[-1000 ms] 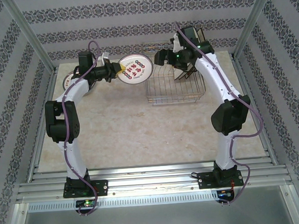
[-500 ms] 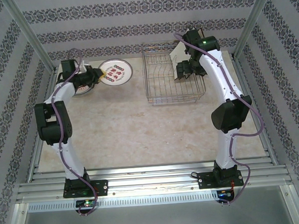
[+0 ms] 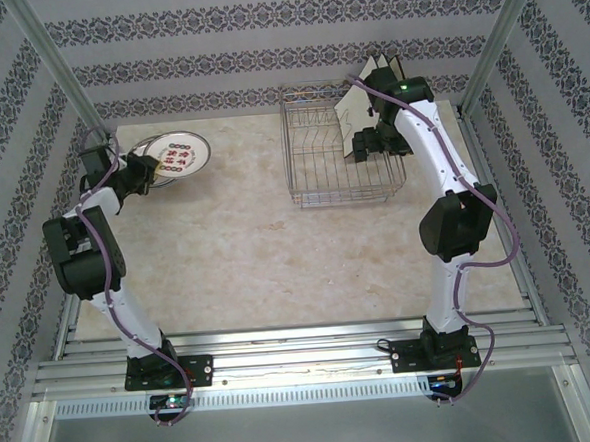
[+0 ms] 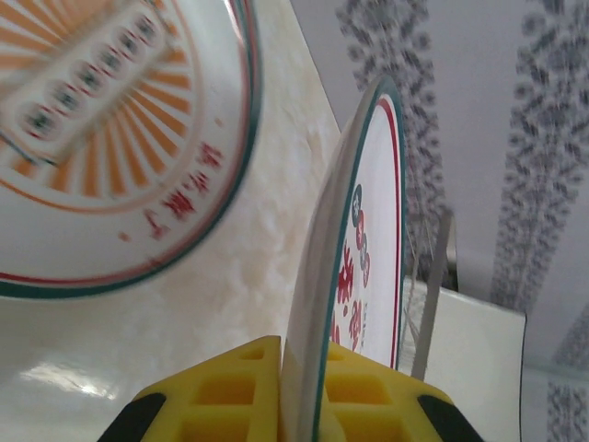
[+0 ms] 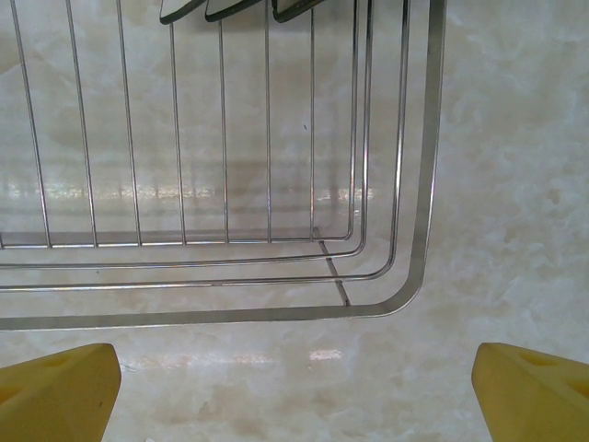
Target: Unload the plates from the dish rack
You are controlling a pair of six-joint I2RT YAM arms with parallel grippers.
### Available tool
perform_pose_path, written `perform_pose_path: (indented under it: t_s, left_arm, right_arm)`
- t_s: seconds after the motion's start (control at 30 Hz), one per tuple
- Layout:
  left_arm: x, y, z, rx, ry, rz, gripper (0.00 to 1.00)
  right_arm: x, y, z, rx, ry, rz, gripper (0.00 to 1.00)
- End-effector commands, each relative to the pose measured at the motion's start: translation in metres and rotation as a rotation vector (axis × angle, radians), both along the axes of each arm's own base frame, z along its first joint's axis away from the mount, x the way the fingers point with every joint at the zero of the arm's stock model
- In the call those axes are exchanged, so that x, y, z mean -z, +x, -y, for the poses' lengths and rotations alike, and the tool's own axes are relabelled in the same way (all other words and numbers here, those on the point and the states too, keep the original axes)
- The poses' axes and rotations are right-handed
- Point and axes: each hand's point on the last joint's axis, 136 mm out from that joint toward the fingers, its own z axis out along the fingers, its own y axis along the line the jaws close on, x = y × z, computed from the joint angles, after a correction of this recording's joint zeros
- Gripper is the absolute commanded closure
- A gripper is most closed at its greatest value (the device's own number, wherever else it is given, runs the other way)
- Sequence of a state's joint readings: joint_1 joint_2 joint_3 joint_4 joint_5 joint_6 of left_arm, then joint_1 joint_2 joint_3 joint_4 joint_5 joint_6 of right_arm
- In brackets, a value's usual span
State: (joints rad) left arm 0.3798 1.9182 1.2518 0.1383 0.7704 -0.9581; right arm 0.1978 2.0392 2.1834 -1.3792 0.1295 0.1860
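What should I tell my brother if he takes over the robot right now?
The left gripper is shut on the held round plate, at the far left of the table, close to the flat round plate lying there.
The right gripper is open and empty, over the dish rack at its near right corner.
Done: one plate is down, and one is out but not set down.
Left: set it down, then fetch the square plates standing in the rack.

Pale marbled table (image 3: 277, 252), white walls (image 3: 264, 38) banded with dark floral stripes, aluminium frame posts (image 3: 53, 65), bright even light
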Motion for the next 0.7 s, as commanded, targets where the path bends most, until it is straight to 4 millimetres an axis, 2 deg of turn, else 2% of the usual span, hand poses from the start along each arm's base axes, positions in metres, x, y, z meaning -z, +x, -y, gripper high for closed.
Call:
perform_pose_path:
  t_s: [0.0,0.27,0.43,0.67]
  left_arm:
    - [-0.014,0.013,-0.035,-0.146,0.033,0.079,1.00]
    - [0.013,0.012,-0.071,-0.343,0.076,0.042,1.00]
    - [0.034,0.017,-0.079,-0.380,0.064,0.011,1.00]
    - [0.049,0.025,-0.086,-0.399,0.069,-0.012,1.00]
  right_arm:
    - [-0.004,-0.002,0.007,0.003,0.013,0.006,0.02]
    - [-0.003,0.003,0.011,0.010,0.019,-0.004,0.02]
    - [-0.001,0.008,0.009,0.010,0.025,-0.007,0.02]
    - [0.006,0.015,0.006,0.006,0.040,-0.023,0.02]
